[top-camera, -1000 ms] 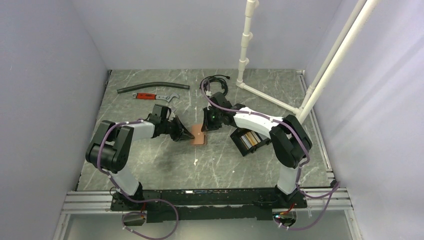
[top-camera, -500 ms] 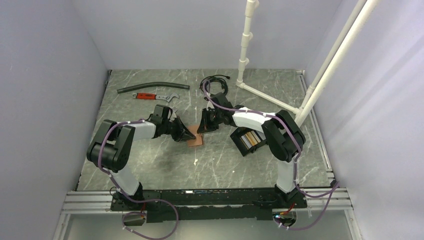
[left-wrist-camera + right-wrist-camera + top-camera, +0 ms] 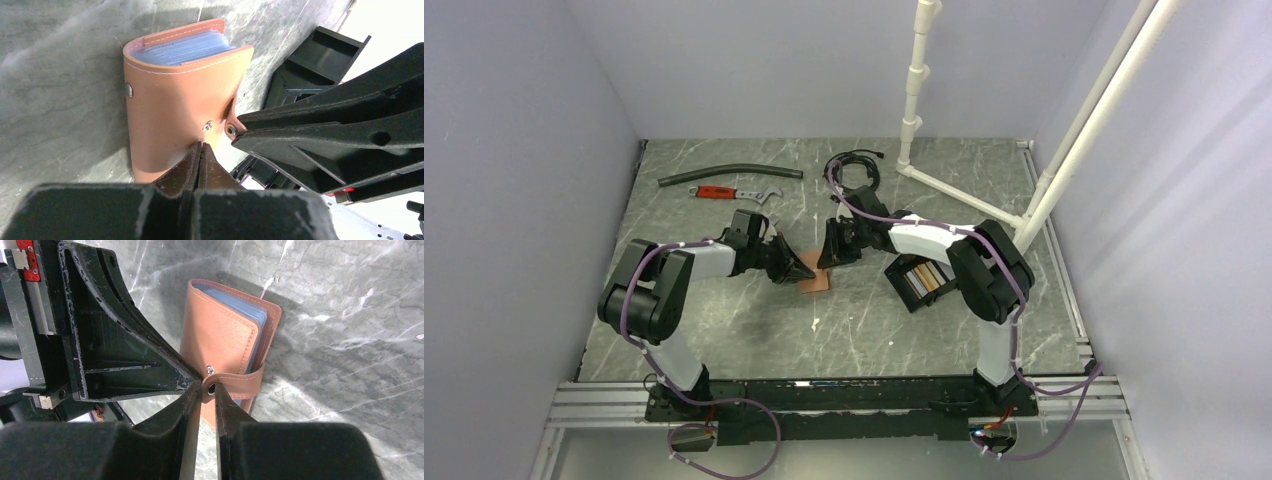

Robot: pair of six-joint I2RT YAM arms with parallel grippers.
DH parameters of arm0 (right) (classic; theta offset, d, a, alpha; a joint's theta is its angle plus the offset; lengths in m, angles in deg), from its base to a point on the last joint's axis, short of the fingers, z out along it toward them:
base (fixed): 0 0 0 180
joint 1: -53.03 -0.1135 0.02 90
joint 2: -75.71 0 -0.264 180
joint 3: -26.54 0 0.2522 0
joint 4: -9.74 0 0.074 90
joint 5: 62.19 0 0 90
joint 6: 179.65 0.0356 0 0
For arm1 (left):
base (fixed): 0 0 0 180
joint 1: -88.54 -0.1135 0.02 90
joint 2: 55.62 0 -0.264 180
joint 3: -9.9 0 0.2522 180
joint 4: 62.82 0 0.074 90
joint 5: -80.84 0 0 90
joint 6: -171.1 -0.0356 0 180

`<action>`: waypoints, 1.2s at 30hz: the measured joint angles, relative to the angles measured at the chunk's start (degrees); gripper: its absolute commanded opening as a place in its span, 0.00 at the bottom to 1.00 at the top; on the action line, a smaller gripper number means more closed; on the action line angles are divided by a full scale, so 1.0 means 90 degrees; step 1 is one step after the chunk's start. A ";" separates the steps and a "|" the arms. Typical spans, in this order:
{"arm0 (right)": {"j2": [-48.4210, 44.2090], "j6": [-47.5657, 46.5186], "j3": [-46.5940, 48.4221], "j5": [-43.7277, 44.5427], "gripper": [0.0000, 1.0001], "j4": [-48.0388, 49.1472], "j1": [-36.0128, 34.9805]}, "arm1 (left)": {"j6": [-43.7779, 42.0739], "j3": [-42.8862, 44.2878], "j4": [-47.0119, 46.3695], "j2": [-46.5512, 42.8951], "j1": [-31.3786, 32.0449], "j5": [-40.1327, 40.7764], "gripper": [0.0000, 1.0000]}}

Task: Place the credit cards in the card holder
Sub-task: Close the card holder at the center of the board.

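I'm unsnapping the wallet, I judge, to reach its cards. My left gripper is closed, tips against the cover. My right gripper straddles the strap, jaws barely apart; gripping or not, I cannot tell. Next I should peel the strap back. The holder, with cards inside, lies near on my right.

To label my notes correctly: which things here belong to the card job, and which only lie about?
Job: credit cards, card holder, tan wallet with left pincer and right pincer at it.
Lying about: hose, wrench, cable coil, white pipes.
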 measured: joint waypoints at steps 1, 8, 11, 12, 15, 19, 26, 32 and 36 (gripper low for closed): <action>0.0000 0.0007 -0.0002 -0.0005 0.00 0.0005 0.0012 | 0.0000 0.0000 0.0000 0.0000 0.0000 0.0000 0.01; 0.0000 0.0039 -0.0066 -0.0121 0.00 0.0073 0.0073 | 0.0000 0.0000 0.0002 -0.0002 -0.0005 0.0002 0.01; 0.0002 0.0036 -0.0066 -0.0143 0.00 0.0102 0.0073 | 0.0000 -0.0002 0.0024 -0.0017 -0.0039 0.0005 0.01; 0.0002 0.0036 -0.0066 -0.0146 0.00 0.0114 0.0073 | 0.0000 -0.0012 0.0036 -0.0041 -0.0049 0.0012 0.01; 0.0007 0.0007 -0.0063 -0.0168 0.00 0.0134 0.0073 | -0.0022 -0.0044 0.0262 -0.0260 -0.0129 0.0090 0.00; 0.0049 -0.0112 -0.0044 -0.0172 0.00 0.0126 0.0066 | -0.0119 -0.0041 0.0495 -0.0554 -0.0250 0.0185 0.00; 0.0146 -0.0318 0.0066 -0.0231 0.00 0.0085 0.0041 | -0.0146 -0.0041 0.0539 -0.0410 -0.0318 0.0306 0.00; 0.0282 -0.0381 0.0226 -0.0238 0.00 0.0015 0.0015 | -0.0141 -0.0007 0.0321 -0.0012 -0.0384 -0.0012 0.00; 0.0386 -0.0406 0.0372 -0.0274 0.00 -0.0066 0.0012 | -0.0136 -0.0007 0.0238 0.0034 -0.0393 -0.0087 0.00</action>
